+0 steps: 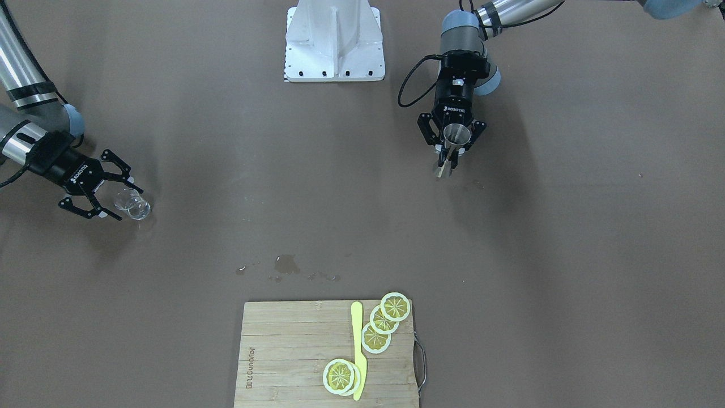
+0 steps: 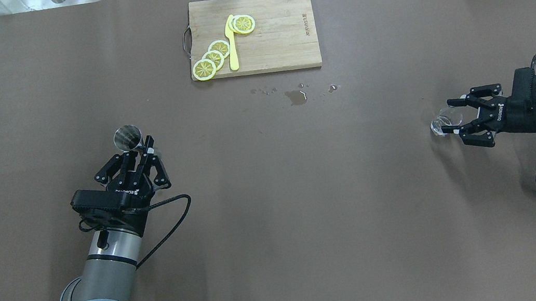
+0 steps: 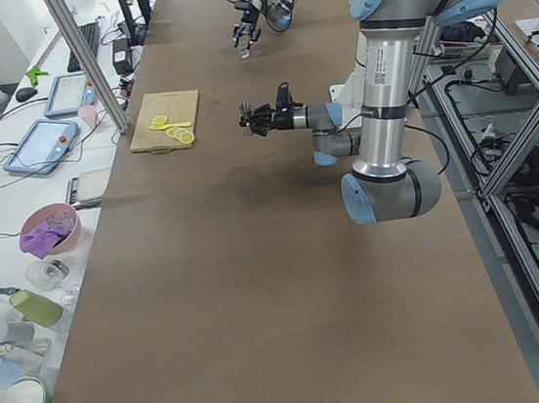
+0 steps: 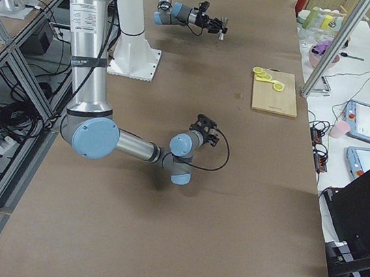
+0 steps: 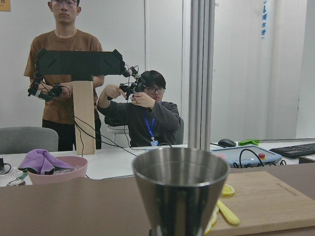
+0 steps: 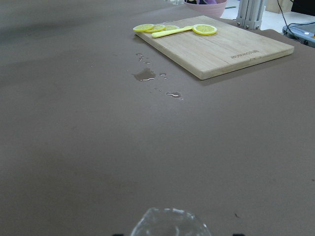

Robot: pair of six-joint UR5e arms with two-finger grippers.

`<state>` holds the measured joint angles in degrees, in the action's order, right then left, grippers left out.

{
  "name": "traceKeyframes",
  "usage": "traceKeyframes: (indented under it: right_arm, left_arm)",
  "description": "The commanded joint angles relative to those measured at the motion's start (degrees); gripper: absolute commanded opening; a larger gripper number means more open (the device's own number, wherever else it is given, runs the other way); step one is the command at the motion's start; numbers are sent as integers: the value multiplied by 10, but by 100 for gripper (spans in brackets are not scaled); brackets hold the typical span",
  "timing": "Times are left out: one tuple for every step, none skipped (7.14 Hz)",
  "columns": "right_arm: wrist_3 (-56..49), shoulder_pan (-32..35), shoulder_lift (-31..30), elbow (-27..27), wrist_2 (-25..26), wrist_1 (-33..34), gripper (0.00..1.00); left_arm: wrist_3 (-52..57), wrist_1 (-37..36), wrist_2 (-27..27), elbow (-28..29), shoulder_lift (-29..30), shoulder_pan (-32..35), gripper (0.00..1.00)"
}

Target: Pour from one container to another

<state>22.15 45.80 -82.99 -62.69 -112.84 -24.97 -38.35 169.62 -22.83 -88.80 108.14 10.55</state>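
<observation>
The steel jigger (image 2: 127,137) stands upright in my left gripper (image 2: 141,148), which is shut on its narrow waist; its upper cone (image 5: 180,189) fills the lower part of the left wrist view. From across the table the jigger (image 1: 456,136) shows between the fingers of the left gripper (image 1: 450,154). The clear glass (image 2: 445,121) sits on the table at the far right. My right gripper (image 2: 448,117) is open, its fingertips on either side of the glass (image 1: 133,204). The glass rim (image 6: 170,223) shows at the bottom of the right wrist view.
A wooden cutting board (image 2: 278,38) at the far middle carries lemon slices (image 2: 213,58) and a yellow knife (image 2: 231,43). Water drops (image 2: 296,96) lie on the brown table just before the board. The robot base plate (image 1: 334,39) is at the near edge. Two people show in the left wrist view.
</observation>
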Motion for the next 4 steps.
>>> traceKeyframes:
  right_arm:
    - [4, 0, -8, -12, -4, 1, 100]
    - [2, 5, -30, -44, -22, 15, 100]
    - [2, 18, -41, -58, -39, 20, 100]
    - [1, 46, -42, -66, -75, 38, 100]
  left_arm:
    - [0, -3, 0, 5, 1, 0, 0]
    - [0, -6, 0, 7, 3, 0, 0]
    - [0, -6, 0, 9, 3, 0, 0]
    - [-1, -6, 0, 13, 4, 0, 0]
